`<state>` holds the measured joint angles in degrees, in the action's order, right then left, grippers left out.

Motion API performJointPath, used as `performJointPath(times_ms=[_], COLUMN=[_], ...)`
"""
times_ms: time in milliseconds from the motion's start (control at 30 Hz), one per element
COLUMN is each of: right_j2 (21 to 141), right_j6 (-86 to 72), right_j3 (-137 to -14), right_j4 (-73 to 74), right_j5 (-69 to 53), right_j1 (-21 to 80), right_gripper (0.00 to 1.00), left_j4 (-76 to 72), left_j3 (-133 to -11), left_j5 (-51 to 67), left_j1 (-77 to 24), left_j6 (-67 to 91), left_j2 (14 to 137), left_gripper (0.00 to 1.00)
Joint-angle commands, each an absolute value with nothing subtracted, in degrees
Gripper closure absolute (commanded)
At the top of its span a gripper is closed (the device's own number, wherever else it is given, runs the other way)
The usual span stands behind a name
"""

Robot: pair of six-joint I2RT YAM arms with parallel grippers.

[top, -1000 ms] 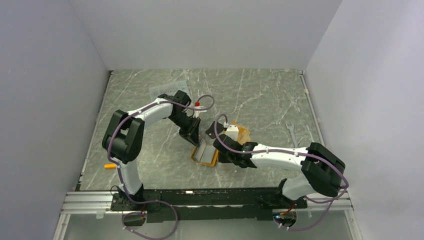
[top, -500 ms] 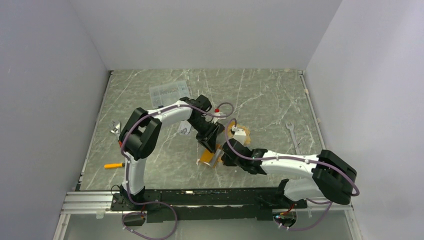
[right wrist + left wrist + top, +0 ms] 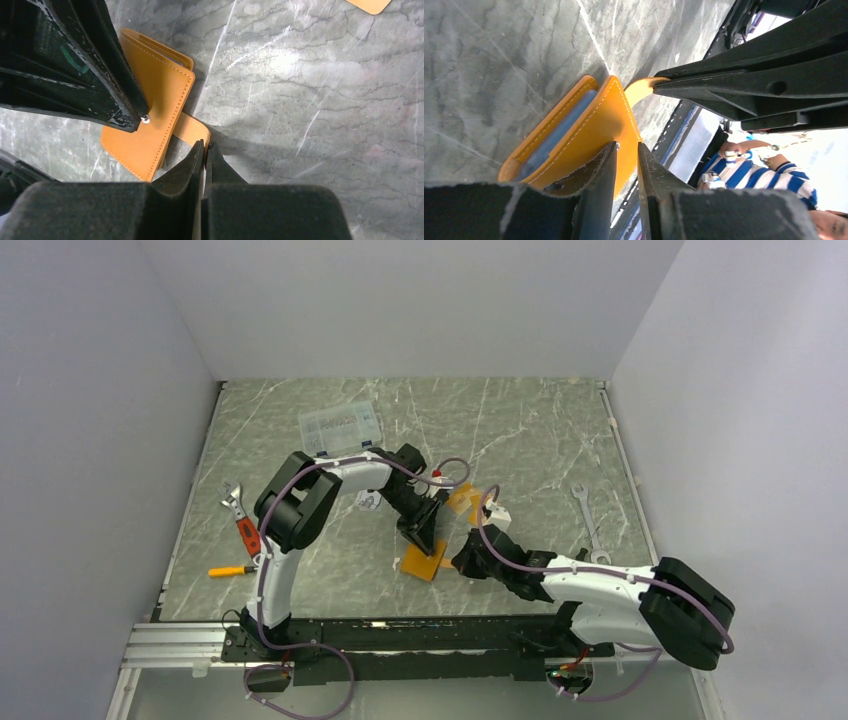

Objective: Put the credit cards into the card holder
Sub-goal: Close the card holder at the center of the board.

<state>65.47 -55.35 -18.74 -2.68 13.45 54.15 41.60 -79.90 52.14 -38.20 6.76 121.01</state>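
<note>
The card holder [image 3: 421, 563], an orange fold-over wallet, lies folded shut near the table's middle. The left wrist view shows it [image 3: 589, 125] with a pale blue edge inside. My left gripper [image 3: 428, 530] rests its tips on the cover [image 3: 150, 105]. Its jaws [image 3: 626, 145] are almost shut, with nothing between them. My right gripper [image 3: 463, 560] is shut [image 3: 205, 145] on the holder's snap tab [image 3: 192, 129] at its right side. An orange-tan card [image 3: 462, 502] lies flat behind the right wrist and also shows in the right wrist view [image 3: 370, 4]. A whitish card [image 3: 368, 502] lies under the left arm.
A clear plastic compartment box [image 3: 340, 425] stands at the back left. A red-handled wrench [image 3: 243, 525] and a small orange tool [image 3: 225, 571] lie at the left edge. A silver wrench [image 3: 583, 508] lies at the right.
The card holder was open with its pale inside up and is now folded shut. Both grippers moved right with it. The wrench and whitish card came into view.
</note>
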Motion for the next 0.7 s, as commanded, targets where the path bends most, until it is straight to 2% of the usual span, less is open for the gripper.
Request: performJointPath(times_ms=[0, 300, 667], right_j2=[63.8, 65.8, 79.2], right_j6=[-55.4, -53.1, -49.8], right_j3=[-17.6, -21.5, -34.5], right_j4=[-8.1, -9.6, -4.3], right_j5=[10.5, 3.9, -3.0], right_j1=[52.6, 47.8, 46.9], right_gripper=[1.0, 1.0, 1.0], left_j4=[39.2, 36.0, 30.0], left_j3=[-78.6, -73.5, -65.7], left_j5=[49.8, 43.2, 38.8], left_j1=[-38.1, -37.9, -38.1], left_j6=[1.2, -7.4, -13.4], left_j2=[121.6, 116.5, 110.2], left_gripper=[0.73, 0.71, 0.69])
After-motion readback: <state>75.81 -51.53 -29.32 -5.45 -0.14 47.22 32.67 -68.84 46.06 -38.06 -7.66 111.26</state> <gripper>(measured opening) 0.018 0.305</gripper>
